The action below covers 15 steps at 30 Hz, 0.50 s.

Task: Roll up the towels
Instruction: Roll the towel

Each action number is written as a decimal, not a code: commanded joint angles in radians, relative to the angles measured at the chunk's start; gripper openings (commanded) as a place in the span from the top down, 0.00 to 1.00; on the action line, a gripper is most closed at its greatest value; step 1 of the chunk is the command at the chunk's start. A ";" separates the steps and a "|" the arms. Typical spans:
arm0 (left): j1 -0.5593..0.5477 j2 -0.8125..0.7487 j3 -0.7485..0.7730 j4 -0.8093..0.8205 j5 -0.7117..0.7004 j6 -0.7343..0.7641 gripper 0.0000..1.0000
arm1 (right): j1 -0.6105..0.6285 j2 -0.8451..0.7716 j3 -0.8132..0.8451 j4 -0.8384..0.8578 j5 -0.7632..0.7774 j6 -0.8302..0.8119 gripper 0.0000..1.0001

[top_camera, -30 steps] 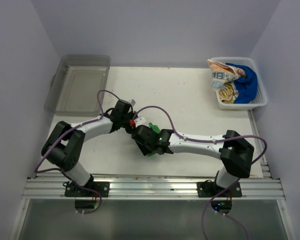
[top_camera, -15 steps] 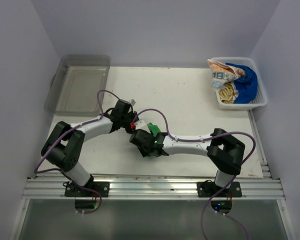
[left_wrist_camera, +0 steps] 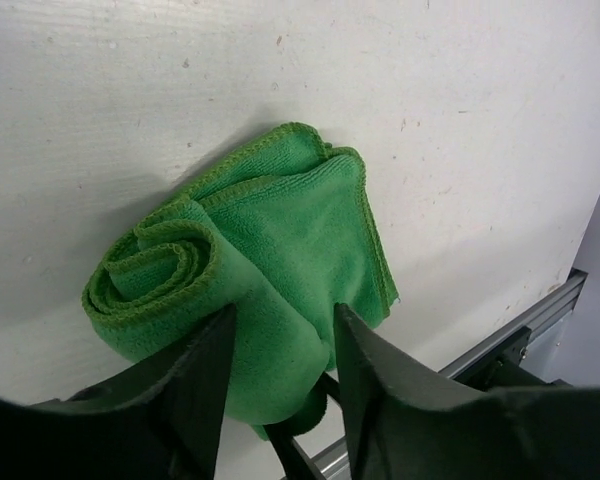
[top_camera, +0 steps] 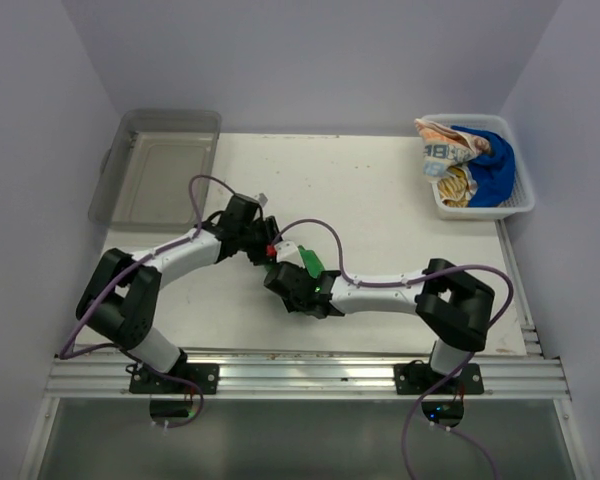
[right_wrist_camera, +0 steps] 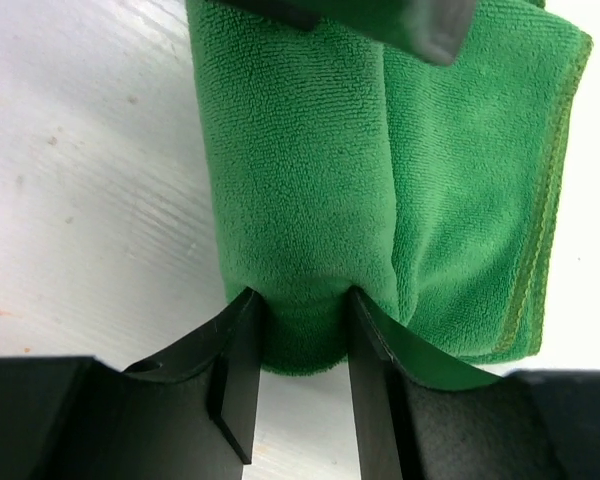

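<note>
I've got the green towel (right_wrist_camera: pixel 310 190) partly rolled near the front of the table (top_camera: pixel 380 190), left fingers (left_wrist_camera: pixel 195 390) opening and right fingers (right_wrist_camera: pixel 235 370) clamped on the roll, while three other towels (top_camera: pixel 470 160) wait bunched in the basket (top_camera: pixel 480 213).

- I'm looking into a robot lab test cell: plain pale walls (top_camera: pixel 310 60) are boxing in a scuffed white table (top_camera: pixel 380 190) at 9, 12 and 3 o'clock.
- An aluminium rail (top_camera: pixel 300 378) is running along 6 o'clock, carrying both arm mounts.
- Purple cables (top_camera: pixel 310 228) are looping over the arms.
- A clear plastic bin (top_camera: pixel 170 116) is sitting at 10 o'clock, and a white basket (top_camera: pixel 480 212) at 2 o'clock.
</note>
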 commanded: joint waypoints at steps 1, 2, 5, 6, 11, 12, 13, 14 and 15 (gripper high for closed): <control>0.036 -0.055 0.058 -0.067 -0.020 0.041 0.50 | -0.030 0.021 -0.066 0.012 -0.132 0.052 0.99; 0.042 -0.064 0.069 -0.073 -0.019 0.050 0.45 | -0.046 -0.009 -0.083 0.033 -0.152 0.052 1.00; 0.068 -0.087 0.083 -0.092 -0.010 0.061 0.35 | -0.072 -0.066 -0.121 0.095 -0.240 0.049 1.00; 0.076 -0.091 0.086 -0.099 -0.007 0.065 0.34 | -0.092 -0.077 -0.129 0.110 -0.263 0.047 1.00; 0.119 -0.136 0.092 -0.119 0.001 0.079 0.27 | -0.159 -0.126 -0.186 0.207 -0.448 0.062 1.00; 0.127 -0.144 0.090 -0.127 0.001 0.084 0.27 | -0.179 -0.135 -0.204 0.239 -0.456 0.076 1.00; 0.130 -0.148 0.086 -0.132 0.001 0.088 0.27 | -0.191 -0.138 -0.215 0.260 -0.497 0.085 1.00; 0.130 -0.159 0.083 -0.136 -0.002 0.091 0.22 | -0.211 -0.146 -0.238 0.308 -0.552 0.102 1.00; 0.133 -0.164 0.077 -0.135 0.000 0.093 0.21 | -0.221 -0.146 -0.247 0.326 -0.577 0.112 1.00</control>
